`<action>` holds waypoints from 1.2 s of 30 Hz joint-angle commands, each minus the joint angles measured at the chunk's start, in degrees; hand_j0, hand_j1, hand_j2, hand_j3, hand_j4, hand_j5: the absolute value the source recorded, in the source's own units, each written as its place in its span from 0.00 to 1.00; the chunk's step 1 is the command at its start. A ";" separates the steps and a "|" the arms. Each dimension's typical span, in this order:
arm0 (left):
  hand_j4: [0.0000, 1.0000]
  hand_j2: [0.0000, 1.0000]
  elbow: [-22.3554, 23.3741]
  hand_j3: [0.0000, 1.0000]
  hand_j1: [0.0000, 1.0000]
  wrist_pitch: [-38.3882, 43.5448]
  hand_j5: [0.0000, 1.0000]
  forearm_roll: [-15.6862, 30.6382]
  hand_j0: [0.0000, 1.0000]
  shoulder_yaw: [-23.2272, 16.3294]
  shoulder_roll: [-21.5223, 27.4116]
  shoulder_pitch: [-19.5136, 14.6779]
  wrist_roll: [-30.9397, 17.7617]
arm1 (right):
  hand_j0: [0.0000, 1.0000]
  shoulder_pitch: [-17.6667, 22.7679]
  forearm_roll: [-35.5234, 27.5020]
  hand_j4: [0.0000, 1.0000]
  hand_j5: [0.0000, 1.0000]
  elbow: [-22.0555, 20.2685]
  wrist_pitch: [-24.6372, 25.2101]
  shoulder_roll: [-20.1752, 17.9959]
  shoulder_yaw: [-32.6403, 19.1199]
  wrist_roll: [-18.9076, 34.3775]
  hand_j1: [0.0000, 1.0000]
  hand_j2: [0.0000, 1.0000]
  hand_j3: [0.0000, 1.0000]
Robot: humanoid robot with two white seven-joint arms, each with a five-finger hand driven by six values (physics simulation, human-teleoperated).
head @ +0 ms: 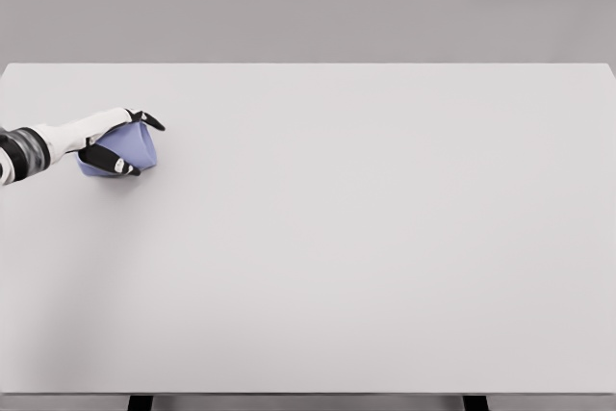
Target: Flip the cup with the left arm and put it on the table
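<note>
A pale blue cup (133,149) lies tilted on the white table (366,238) at its left side. My left hand (123,144) reaches in from the left edge and wraps around the cup, with dark-tipped fingers over its top and its thumb beneath the near side. The cup's opening faces right. My right arm does not appear.
The table's far edge runs along the top of the surface and its near edge along the bottom, with two dark legs (141,402) below. A grey wall stands behind.
</note>
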 commanded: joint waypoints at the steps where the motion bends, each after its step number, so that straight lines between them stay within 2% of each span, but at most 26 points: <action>1: 0.69 0.69 -0.10 0.69 0.69 -0.07 0.69 -1.00 0.69 -0.12 0.04 0.00 0.07 | 1.00 0.00 -0.06 1.00 1.00 -0.01 -0.01 0.00 0.00 0.01 1.00 1.00 1.00; 9: 0.72 0.72 -0.80 0.72 0.72 -0.24 0.72 -0.29 0.72 0.67 0.83 -0.53 0.16 | 1.00 0.00 0.03 1.00 1.00 -0.01 -0.01 0.00 0.00 0.01 1.00 1.00 1.00; 17: 0.73 0.73 -1.07 0.73 0.73 -3.06 0.73 0.41 0.73 3.13 1.01 -0.62 0.24 | 1.00 0.00 -0.06 1.00 1.00 -0.01 -0.01 0.00 0.00 0.01 1.00 1.00 1.00; 25: 0.73 0.73 -0.89 0.73 0.73 -7.89 0.73 6.29 0.73 4.89 1.01 -0.35 0.33 | 1.00 0.00 -0.06 1.00 1.00 -0.01 -0.01 0.00 0.00 0.01 1.00 1.00 1.00; 32: 0.73 0.73 -0.80 0.73 0.73 -12.11 0.73 13.24 0.73 6.12 -1.19 0.44 0.16 | 1.00 0.00 -0.06 1.00 1.00 -0.01 -0.01 0.00 0.00 0.01 1.00 1.00 1.00; 36: 0.73 0.73 -0.45 0.73 0.73 -12.20 0.73 14.56 0.73 6.39 -3.21 0.79 0.16 | 1.00 0.00 -0.06 1.00 1.00 -0.01 -0.01 0.00 0.00 0.01 1.00 1.00 1.00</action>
